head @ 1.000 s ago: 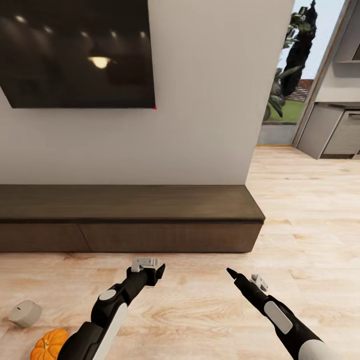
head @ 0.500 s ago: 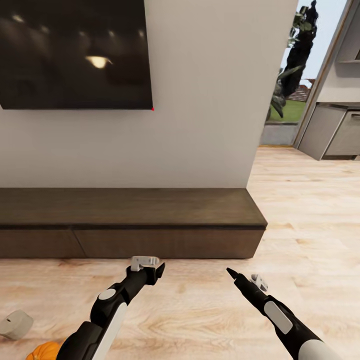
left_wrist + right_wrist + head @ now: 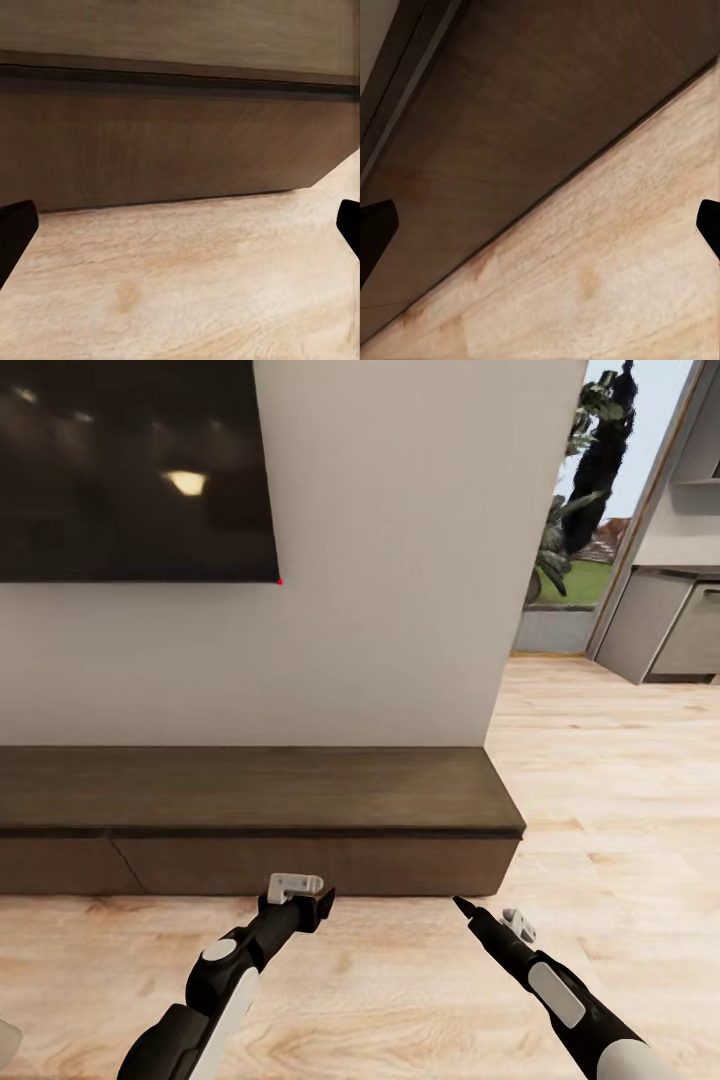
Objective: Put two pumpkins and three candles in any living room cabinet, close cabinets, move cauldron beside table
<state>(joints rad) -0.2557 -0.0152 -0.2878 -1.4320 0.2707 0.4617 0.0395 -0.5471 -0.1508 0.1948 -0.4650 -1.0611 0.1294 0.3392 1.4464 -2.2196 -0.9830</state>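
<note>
Left gripper (image 3: 300,900) at 7 o'clock and right gripper (image 3: 490,920) at 5 o'clock: fingers spread wide, nothing held. Bare floor (image 3: 400,980) between and around both; open room toward 3 o'clock. Cabinet (image 3: 300,860) at 12 o'clock, drawers closed, just beyond left gripper. Risk judged: advancing further would knock fingertips against drawer front.

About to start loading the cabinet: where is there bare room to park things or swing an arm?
The cabinet top is bare from end to end below the TV. Bare floor lies between its drawer fronts and both open grippers, left and right, and widens past the cabinet's right end. Nowhere looks crowded.
</note>
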